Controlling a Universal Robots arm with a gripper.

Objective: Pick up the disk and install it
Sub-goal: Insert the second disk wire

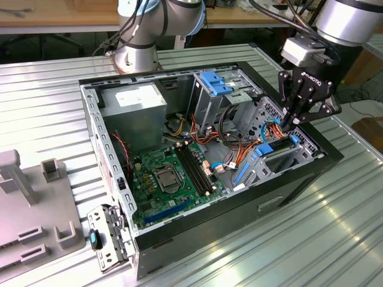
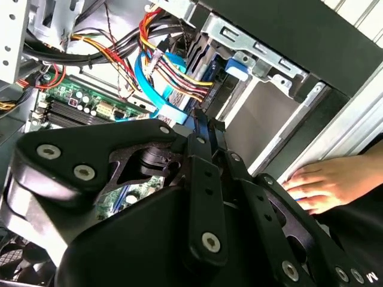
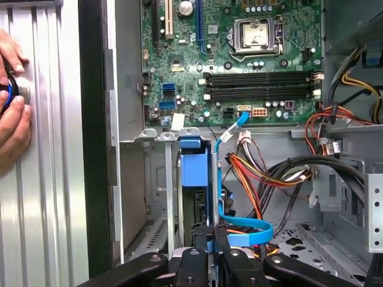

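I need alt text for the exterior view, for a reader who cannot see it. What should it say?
A robot arm's black end effector reaches down into an open computer case at the exterior view's right, at a blue-edged disk in the drive bay. The green motherboard lies in the middle of the case, which rests on a ribbed metal table.

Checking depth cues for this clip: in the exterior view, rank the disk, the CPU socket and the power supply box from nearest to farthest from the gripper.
1. The disk, right under the gripper, in the bay.
2. The CPU socket, mid-motherboard, toward the exterior view's left.
3. The power supply box, in the case's far left corner.
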